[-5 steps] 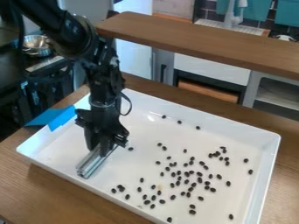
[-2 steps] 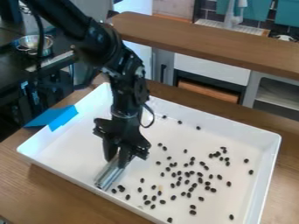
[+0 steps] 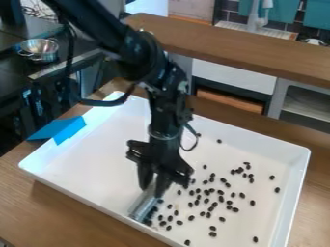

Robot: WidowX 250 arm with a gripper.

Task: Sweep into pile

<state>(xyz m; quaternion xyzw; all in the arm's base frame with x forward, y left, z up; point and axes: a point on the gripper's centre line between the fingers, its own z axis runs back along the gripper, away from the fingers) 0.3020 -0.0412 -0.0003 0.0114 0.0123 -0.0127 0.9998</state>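
Observation:
The black gripper (image 3: 155, 187) hangs over the lower middle of the white tray (image 3: 84, 166), shut on a silver metal bar (image 3: 144, 207). The bar lies low at the tray floor, slanting toward the near wall. Dark beans (image 3: 207, 200) are scattered over the tray's right half, densest around the centre right. Several beans lie right against the bar's right side, close to the near wall. The arm and gripper hide part of the tray's middle.
Blue tape (image 3: 58, 129) sticks to the tray's left corner. The tray rests on a wooden table (image 3: 38, 212). Behind it run a raised wooden ledge (image 3: 245, 53) and a dark counter with a metal bowl (image 3: 40, 48) at upper left.
The gripper has moved right across the tray with the bar, which now has several beans gathered along its right side. Beans in its way have shifted right.

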